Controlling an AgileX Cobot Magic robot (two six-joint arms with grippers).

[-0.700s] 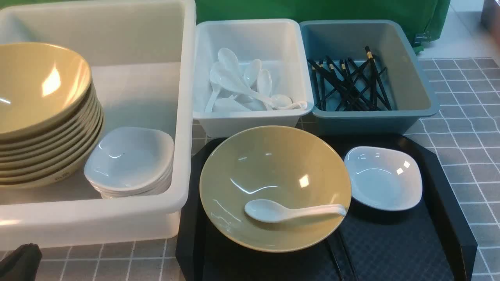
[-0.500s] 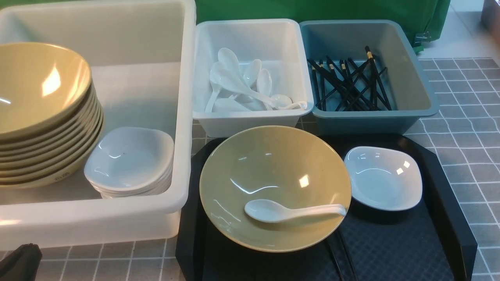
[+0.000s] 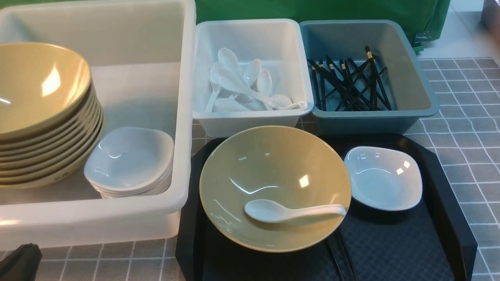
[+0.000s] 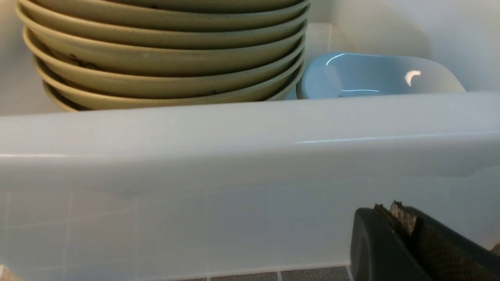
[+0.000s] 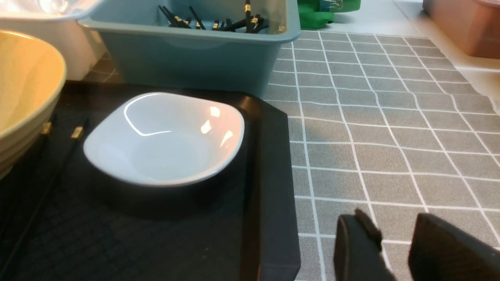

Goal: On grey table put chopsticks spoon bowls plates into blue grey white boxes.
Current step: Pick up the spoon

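Front view: the bowl (image 3: 273, 175) with the spoon (image 3: 293, 211) in it sits on the black tray (image 3: 449, 218). A dark shape at the near corner is probably the left gripper (image 3: 21, 257), just short of the large tub (image 3: 97, 222).

Left wrist view: it is clenched and empty. The stacked bowls (image 4: 156, 66) sit past the tub wall ahead of it.

Right wrist view: the right gripper (image 5: 394, 246) hangs released and empty over the grey table (image 5: 390, 117). The plate (image 5: 164, 140) lies ahead on the tray, and the chopsticks (image 5: 218, 21) lie farther off in the blue-grey box (image 5: 187, 58).

Spoon (image 3: 291, 212) in bowl (image 3: 273, 168) on tray (image 3: 390, 246), plate (image 3: 383, 177) right of bowl — boxes (image 3: 250, 124) behind
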